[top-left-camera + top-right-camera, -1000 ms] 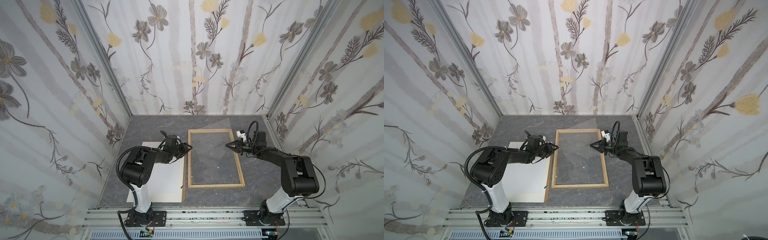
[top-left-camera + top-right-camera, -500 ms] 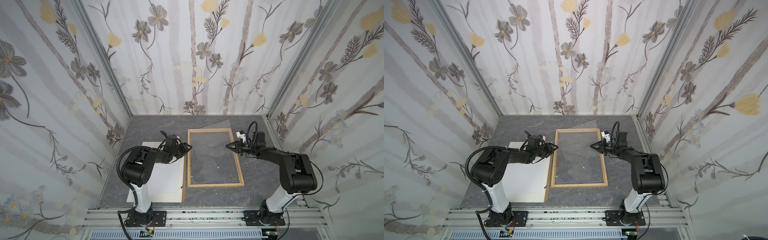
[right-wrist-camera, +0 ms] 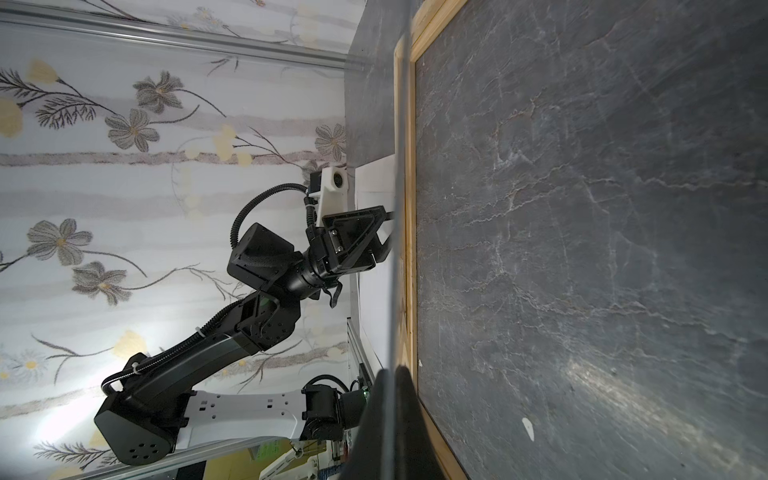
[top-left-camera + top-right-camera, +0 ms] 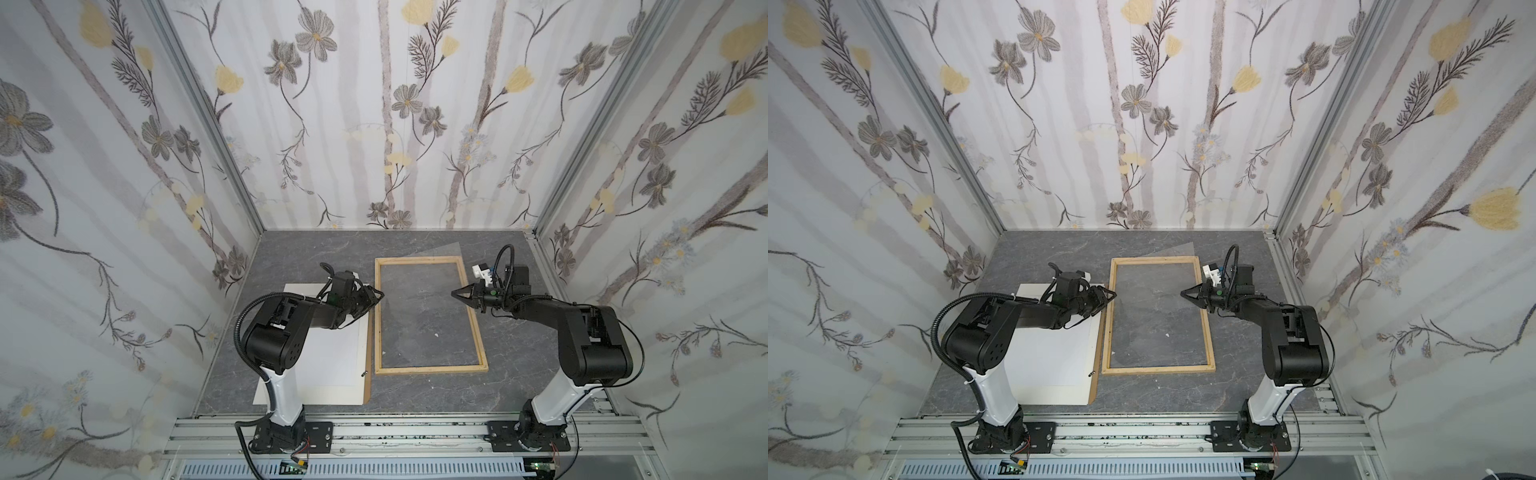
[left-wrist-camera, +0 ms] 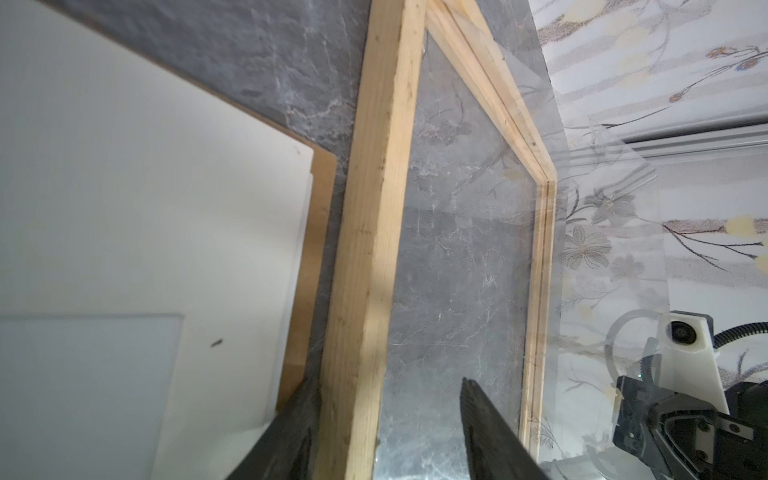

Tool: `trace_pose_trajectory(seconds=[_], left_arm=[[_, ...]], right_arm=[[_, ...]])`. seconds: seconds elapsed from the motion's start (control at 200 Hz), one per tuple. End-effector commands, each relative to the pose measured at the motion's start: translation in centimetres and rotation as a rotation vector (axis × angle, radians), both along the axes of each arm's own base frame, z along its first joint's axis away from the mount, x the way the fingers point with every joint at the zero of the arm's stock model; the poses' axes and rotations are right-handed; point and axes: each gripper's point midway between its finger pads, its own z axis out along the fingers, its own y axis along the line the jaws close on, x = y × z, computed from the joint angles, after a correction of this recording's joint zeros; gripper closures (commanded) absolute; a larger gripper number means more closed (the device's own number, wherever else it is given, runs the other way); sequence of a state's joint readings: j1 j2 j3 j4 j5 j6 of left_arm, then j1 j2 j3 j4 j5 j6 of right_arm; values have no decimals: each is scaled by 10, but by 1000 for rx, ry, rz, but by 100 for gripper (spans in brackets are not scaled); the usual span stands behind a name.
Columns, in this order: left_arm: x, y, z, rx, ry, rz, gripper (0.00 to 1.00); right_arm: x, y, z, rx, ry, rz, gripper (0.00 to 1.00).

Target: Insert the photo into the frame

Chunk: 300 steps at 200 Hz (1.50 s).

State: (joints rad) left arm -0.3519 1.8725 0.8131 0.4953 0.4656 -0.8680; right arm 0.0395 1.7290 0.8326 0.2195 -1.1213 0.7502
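While grey table (image 4: pixel 316 249) carries frame (image 4: pixel 432 369) flat at centre, photo (image 4: pixel 332 357) lies white side up on pile (image 4: pixel 316 395) just left of it. L gripper (image 4: pixel 380 296) fingers spread either side of frame's left rail; R gripper (image 4: pixel 454 294) pinches tilted clear sheet (image 4: pixel 449 251) by its edge.

Left arm (image 4: pixel 291 324) covers much of the white sheets (image 4: pixel 332 365); brown board (image 5: pixel 318 249) shows only its right edge. My right fingertips (image 3: pixel 399 424): blurred, cut off, can't tell if they pinch anything.
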Motion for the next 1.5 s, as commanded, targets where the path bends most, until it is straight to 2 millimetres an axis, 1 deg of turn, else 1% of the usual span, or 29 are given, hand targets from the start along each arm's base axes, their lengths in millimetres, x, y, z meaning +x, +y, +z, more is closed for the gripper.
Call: trace_pose_trajectory(seconds=[0.0, 0.115, 0.42, 0.864, 1.279, 1.399, 1.494], left_arm=[[-10, -13, 8, -56, 7, -53, 47], [-13, -13, 8, -57, 10, -53, 47], [-19, -17, 7, -56, 12, -57, 47], [-20, -18, 13, -57, 0, -54, 47], [-20, -18, 12, -54, 4, -56, 47], [-20, -17, 11, -50, 4, -56, 47], [-20, -17, 11, -50, 5, -56, 47]], right_arm=[[-3, 3, -4, 6, 1, 19, 100], [-3, 3, -8, -6, 8, 13, 100], [-4, -3, -32, -90, 43, 5, 100], [-4, -10, -48, -183, 59, -6, 100], [-3, -16, -59, -299, 73, -20, 100], [-1, -20, -61, -347, 77, -34, 92], [1, -21, -61, -371, 75, -41, 90]])
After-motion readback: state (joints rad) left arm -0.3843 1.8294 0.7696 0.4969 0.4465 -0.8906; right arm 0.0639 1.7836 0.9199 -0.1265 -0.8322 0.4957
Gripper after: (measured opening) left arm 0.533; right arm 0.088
